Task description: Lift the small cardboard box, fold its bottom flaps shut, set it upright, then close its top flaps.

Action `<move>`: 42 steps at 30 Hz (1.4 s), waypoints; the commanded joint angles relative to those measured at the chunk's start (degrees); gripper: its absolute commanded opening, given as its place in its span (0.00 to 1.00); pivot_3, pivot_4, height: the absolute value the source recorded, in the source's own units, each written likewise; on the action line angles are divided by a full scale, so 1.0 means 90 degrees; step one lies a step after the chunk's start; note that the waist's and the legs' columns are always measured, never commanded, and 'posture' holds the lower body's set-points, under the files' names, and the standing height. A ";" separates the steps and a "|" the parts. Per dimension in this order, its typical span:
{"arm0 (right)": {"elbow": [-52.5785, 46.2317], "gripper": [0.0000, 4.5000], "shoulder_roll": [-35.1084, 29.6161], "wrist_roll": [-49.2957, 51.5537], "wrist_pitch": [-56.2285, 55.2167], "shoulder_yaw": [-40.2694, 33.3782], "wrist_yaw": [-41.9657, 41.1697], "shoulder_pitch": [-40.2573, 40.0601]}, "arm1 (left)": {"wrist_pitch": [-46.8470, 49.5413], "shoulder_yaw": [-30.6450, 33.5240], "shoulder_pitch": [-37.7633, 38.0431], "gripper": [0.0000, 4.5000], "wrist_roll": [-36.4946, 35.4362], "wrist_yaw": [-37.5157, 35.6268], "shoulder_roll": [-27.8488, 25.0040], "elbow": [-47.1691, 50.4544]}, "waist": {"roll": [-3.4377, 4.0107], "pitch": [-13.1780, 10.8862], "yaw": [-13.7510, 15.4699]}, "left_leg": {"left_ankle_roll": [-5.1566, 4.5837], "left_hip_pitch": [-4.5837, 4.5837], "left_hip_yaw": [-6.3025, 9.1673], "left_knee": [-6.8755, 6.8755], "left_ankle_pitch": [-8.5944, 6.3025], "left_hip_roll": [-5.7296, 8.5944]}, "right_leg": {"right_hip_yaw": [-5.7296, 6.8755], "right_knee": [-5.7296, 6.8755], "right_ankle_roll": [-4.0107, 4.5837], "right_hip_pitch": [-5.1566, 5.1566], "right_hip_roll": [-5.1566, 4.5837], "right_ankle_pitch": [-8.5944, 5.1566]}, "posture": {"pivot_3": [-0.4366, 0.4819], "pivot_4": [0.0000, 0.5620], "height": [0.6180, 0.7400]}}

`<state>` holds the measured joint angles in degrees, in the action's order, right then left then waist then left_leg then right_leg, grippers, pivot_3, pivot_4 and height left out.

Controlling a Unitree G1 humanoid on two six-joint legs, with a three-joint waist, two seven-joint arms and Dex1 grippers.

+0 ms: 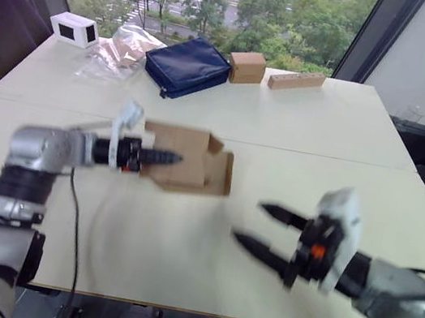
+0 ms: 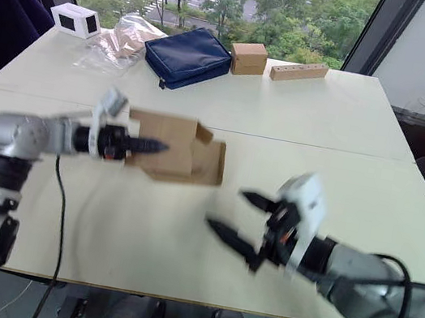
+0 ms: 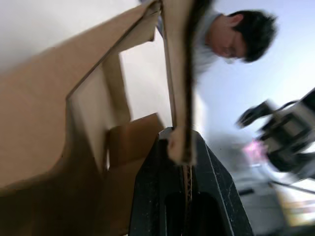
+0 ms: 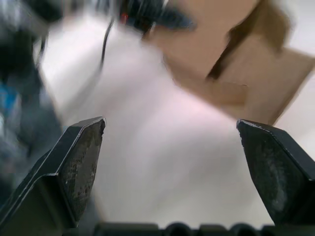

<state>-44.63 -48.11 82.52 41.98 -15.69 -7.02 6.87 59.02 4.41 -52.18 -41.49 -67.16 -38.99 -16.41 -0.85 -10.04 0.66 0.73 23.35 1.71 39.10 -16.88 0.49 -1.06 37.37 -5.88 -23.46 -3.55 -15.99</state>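
An upper-floor office or test room: a wide white table (image 1: 325, 129) stands against tall dark-framed windows (image 1: 383, 33) overlooking treetops and a street, with a navy pouch (image 1: 186, 65), plastic bags (image 1: 120, 50) and a white device (image 1: 74, 29) along the table's window edge.

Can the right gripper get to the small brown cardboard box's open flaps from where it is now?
Probably yes: the right gripper is open, and bare white table lies between it and the small brown cardboard box, which the left gripper clamps.

Bare worktop (image 1: 178, 260) lies open near the box (image 1: 186, 167); beyond the box, a blue pouch (image 1: 186, 65) and blocks crowd the worktop's far edge.
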 commanded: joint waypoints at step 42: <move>0.1621 0.13 0.1896 -0.1821 0.0140 0.0922 -0.0135 0.4473 | -0.1966 -0.0100 -0.1796 0.00 0.0453 -0.2030 0.0304 -0.0335 | 0.0022 0.0003 -0.0166 | -0.0011 0.0011 -0.0021 -0.0001 -0.0005 0.0002 | -0.0014 0.0067 -0.0001 -0.0057 0.0007 0.0001 | 0.48 0.27 1.00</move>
<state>-28.33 -31.67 66.36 43.50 -7.23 -8.58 45.85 41.00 3.01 -67.11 -36.79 -85.46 -35.88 -20.26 -0.64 -10.02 -0.83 0.63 23.44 1.51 39.09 -16.93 0.51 -1.19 37.98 -5.89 -23.98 -3.49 -15.98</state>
